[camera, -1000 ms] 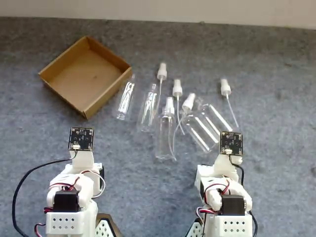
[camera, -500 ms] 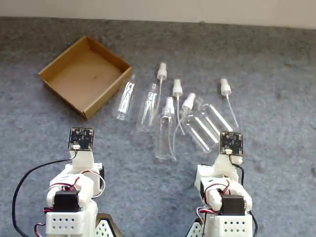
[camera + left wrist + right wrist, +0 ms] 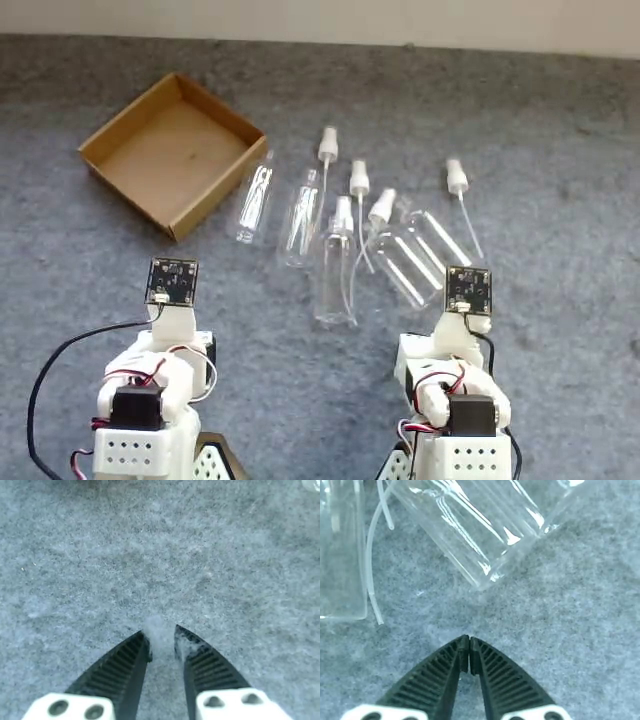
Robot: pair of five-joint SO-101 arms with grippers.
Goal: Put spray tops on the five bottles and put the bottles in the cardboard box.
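- Clear bottle (image 3: 470, 530) is seen just ahead of the right gripper (image 3: 469, 647), jaws pressed together.
- Grey carpet (image 3: 150, 555) is faced by the left gripper (image 3: 160, 637), jaws slightly parted.

- High view: the light is soft, even and fairly bright, and it falls from overhead. The grey table cover (image 3: 560, 120) has no hot spots.
- Cardboard box (image 3: 172, 150): the rim is lit and the floor is a shade darker. There is no hard shadow line inside.
- Bottles (image 3: 335, 270): thin white streaks of glare run along their sides, with faint shadows beneath.
- Left wrist view: the cover is bright mid-frame and dimmer along the far edge. My left gripper (image 3: 160, 637) is near black, and its ribs catch a little light.
- Right wrist view: hard white highlights stripe the nearest bottle (image 3: 480, 535). My right gripper (image 3: 469, 652) is dark, with a soft shadow pooled at its tips.
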